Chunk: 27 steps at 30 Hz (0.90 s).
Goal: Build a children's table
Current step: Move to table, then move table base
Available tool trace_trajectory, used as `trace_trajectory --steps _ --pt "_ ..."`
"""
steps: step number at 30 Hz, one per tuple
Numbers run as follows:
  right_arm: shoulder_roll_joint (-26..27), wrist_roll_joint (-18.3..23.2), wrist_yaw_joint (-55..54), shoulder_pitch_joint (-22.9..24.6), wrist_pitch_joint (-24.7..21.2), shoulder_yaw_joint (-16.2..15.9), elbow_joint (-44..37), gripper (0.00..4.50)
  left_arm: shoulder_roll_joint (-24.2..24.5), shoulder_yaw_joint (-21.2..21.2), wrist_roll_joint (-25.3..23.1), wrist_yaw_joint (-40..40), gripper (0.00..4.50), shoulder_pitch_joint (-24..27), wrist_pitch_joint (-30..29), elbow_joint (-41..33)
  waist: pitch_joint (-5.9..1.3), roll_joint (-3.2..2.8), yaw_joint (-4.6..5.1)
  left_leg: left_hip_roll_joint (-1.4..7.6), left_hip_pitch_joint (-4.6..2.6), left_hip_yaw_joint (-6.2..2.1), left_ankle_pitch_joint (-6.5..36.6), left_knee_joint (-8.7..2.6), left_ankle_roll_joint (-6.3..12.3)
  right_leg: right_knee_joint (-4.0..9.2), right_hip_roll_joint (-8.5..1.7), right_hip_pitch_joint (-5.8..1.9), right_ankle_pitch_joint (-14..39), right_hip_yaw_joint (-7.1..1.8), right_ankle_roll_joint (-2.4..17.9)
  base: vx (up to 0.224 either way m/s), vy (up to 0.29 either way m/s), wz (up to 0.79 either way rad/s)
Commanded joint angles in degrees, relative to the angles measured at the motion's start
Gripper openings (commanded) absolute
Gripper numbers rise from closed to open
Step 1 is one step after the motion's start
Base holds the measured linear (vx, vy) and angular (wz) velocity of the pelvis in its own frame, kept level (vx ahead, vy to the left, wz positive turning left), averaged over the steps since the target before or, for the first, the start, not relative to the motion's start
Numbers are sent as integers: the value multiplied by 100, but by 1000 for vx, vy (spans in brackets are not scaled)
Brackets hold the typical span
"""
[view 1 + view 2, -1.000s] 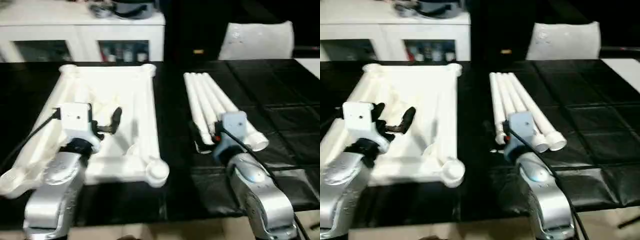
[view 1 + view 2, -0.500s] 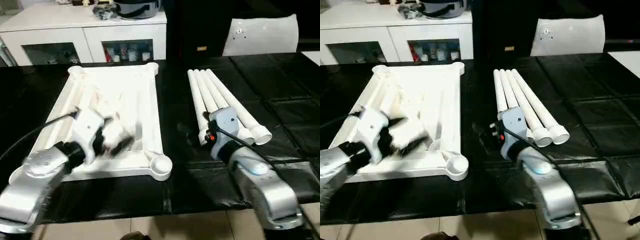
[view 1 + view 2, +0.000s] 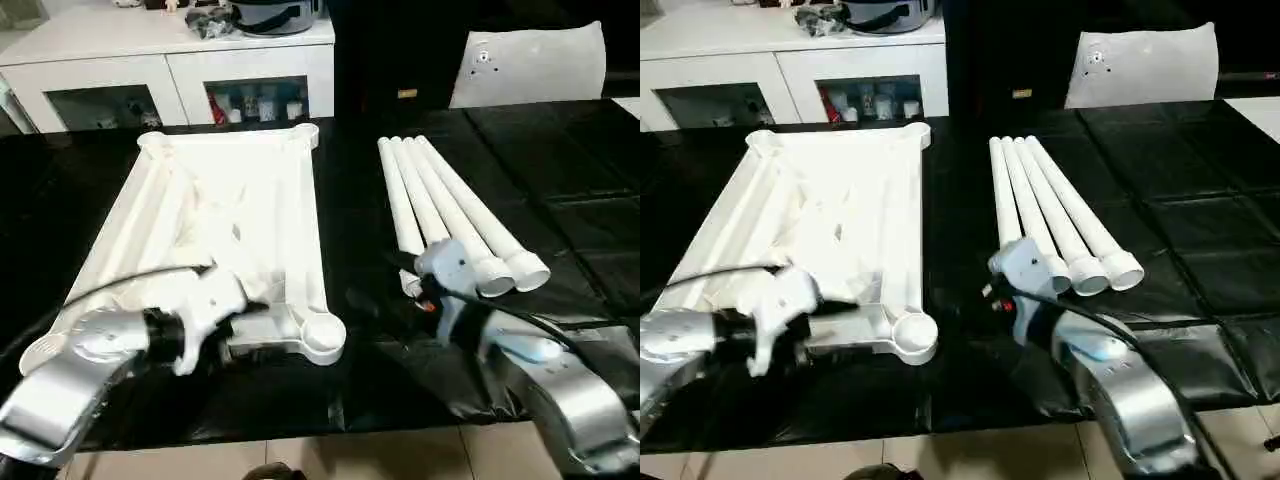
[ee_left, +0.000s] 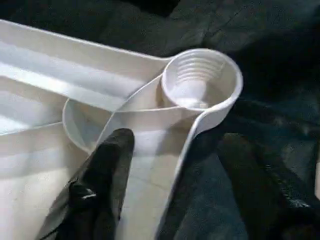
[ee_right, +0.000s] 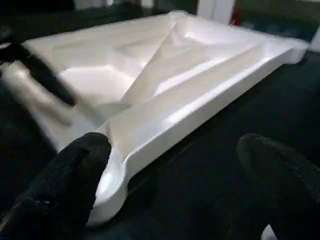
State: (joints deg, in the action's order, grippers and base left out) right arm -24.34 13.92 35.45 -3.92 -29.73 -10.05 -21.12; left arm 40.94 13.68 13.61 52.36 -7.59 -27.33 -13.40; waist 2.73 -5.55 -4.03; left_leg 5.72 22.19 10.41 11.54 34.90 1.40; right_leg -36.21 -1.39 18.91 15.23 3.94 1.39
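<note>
The white tabletop [image 3: 235, 190] lies underside up on the left of the black table. Its near right corner socket [image 3: 322, 335] points up. Four white legs [image 3: 450, 205] lie side by side to its right. My left gripper [image 4: 175, 192] is down at the tabletop's near edge beside that socket [image 4: 200, 80]. It is open: one finger [image 4: 102, 185] is inside the rim, the other [image 4: 260, 185] outside over the black cloth. My right gripper [image 5: 170, 190] is low by the legs' near ends, facing the tabletop [image 5: 165, 85]. It is open and holds nothing.
A white cabinet [image 3: 170, 60] with glass doors stands behind the table, with a dark pot [image 3: 275, 15] on it. A white chair back [image 3: 530, 65] is at the far right. The black cloth [image 3: 330, 410] runs to the table's near edge.
My left arm has come down from above the tabletop's middle to its near edge by the corner socket, and its fingers stand closer together. The right arm has moved a little at about the same height. The camera has shifted.
</note>
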Motion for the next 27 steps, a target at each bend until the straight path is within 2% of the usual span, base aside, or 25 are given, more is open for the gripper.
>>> trace_trajectory --steps 1,3,5,6,7,8,11,12,13,14,16,17,22,23,25,27 --pt "-53 41 87 12 -38 -51 -154 450 42 67 -102 85 292 -102 90 87 -270 -20 -11 899 -176 -531 1558 -509 -173 457 -970 -33 608 -512 929 0 0 0" --pt "-89 44 104 72 -62 -52 -211 450 50 169 -219 164 281 -125 252 211 -269 -73 7 904 -179 -539 1604 -517 -207 454 -963 -26 586 -514 933 0 0 0" --pt "-162 82 142 180 -144 -69 -346 450 4 269 -321 223 274 -170 430 406 -272 -50 31 893 -174 -529 1614 -519 -195 457 -963 -28 480 -518 946 0 0 0" --pt "-187 96 153 203 -164 -79 -383 450 -17 278 -327 228 261 -187 454 449 -273 -63 32 893 -179 -527 1596 -514 -185 457 -966 -30 452 -521 935 0 0 0" --pt "-203 104 159 217 -174 -86 -405 450 -29 284 -332 231 246 -198 472 478 -287 -52 35 892 -176 -525 1518 -500 -151 448 -972 -44 336 -519 949 0 0 0" --pt "-242 118 185 255 -198 -106 -453 450 -48 301 -346 237 246 -211 525 530 -287 -43 38 892 -154 -529 1437 -498 -97 445 -979 -58 274 -513 971 0 0 0" --pt "-303 101 222 295 -242 -160 -505 450 -62 357 -386 292 220 -245 644 644 -282 -66 43 898 -160 -528 1442 -486 -56 453 -977 -45 378 -512 978 0 0 0" --pt "-320 95 235 302 -251 -178 -513 450 -67 366 -391 308 208 -251 667 669 -278 -56 47 898 -161 -529 1460 -490 -53 462 -972 -45 416 -511 975 0 0 0" --pt "-354 85 258 316 -260 -207 -526 450 -78 383 -402 332 200 -261 697 719 -279 -74 48 902 -167 -531 1484 -491 -64 461 -972 -41 443 -514 981 0 0 0" --pt "-409 43 284 343 -275 -234 -551 450 -95 433 -465 369 197 -296 796 844 -277 -52 52 901 -172 -533 1515 -496 -70 462 -964 -40 483 -510 982 0 0 0" --pt "-423 33 293 358 -282 -240 -565 450 -109 464 -524 366 183 -327 886 945 -280 -60 47 899 -170 -529 1507 -489 -64 465 -971 -40 479 -517 965 0 0 0" --pt "-423 40 297 367 -293 -239 -577 450 -116 476 -544 378 162 -343 920 995 -280 -57 55 898 -165 -528 1512 -493 -61 465 -976 -40 454 -518 978 0 0 0" --pt "-499 48 347 397 -335 -290 -630 450 -125 547 -653 466 133 -414 1080 1244 -284 -79 45 914 -179 -538 1546 -501 -90 461 -972 -34 484 -517 975 0 0 0" --pt "-521 57 362 403 -349 -309 -644 450 -131 558 -680 492 119 -433 1142 1317 -281 -50 46 915 -179 -539 1535 -502 -103 449 -983 -40 409 -517 1009 0 0 0" --pt "-529 78 373 402 -374 -319 -663 450 -148 555 -683 507 105 -464 1176 1371 -282 -65 43 906 -163 -537 1493 -489 -75 454 -1002 -49 368 -519 1029 0 0 0" --pt "-530 102 401 409 -389 -325 -675 450 -193 556 -688 531 89 -516 1219 1455 -288 -35 46 913 -163 -533 1440 -486 -38 453 -995 -52 316 -515 1032 0 0 0"
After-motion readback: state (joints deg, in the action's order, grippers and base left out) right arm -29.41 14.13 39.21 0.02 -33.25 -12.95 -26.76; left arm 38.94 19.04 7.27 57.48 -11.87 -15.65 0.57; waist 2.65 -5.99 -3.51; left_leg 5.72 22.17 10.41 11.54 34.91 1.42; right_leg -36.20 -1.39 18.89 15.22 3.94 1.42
